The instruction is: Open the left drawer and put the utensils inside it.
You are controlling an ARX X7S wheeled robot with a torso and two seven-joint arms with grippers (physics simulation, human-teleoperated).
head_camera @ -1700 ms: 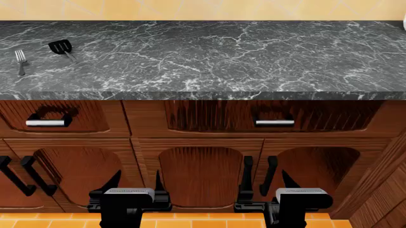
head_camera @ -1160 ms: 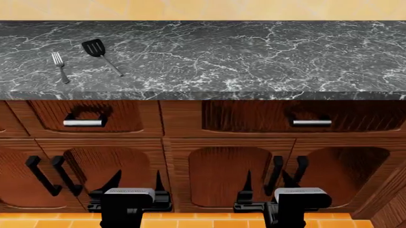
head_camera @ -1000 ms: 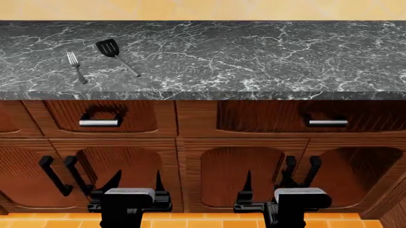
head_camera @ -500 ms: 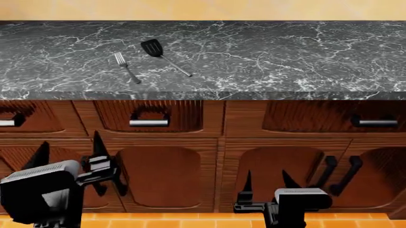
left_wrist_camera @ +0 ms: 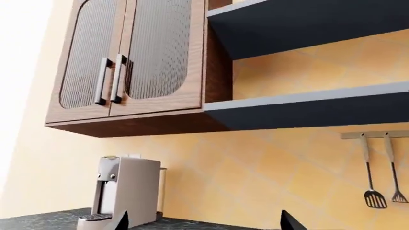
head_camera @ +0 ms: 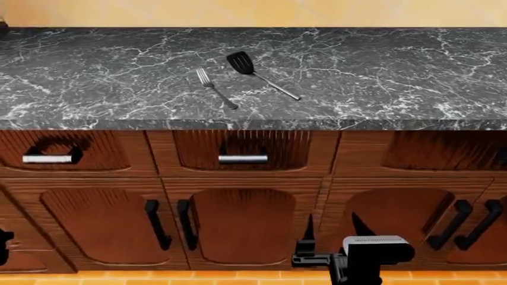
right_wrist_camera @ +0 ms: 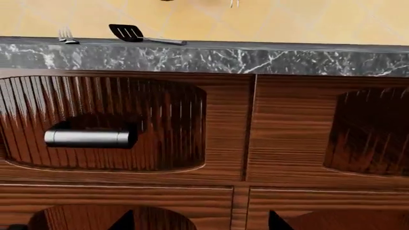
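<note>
Since a moment ago the view has slid along, so the shut drawer (head_camera: 242, 148) now sits centred, with the fork (head_camera: 215, 87) and spatula (head_camera: 257, 73) on the counter (head_camera: 396, 89) above it, the right gripper (head_camera: 333, 228) spread below it, and the left gripper (left_wrist_camera: 204, 225), also spread, raised and facing the wall cabinets (left_wrist_camera: 128, 57); opening looks next.

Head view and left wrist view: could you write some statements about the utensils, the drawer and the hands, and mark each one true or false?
1. The fork and the spatula lie on the counter. True.
2. The drawer below them is pulled open. False: it is shut.
3. The right hand holds the fork. False: it is open and empty, low before the cabinet doors.
4. The fork touches the spatula. False: they lie apart.
5. The left wrist view shows a grey machine and a wall cabinet. True.
</note>
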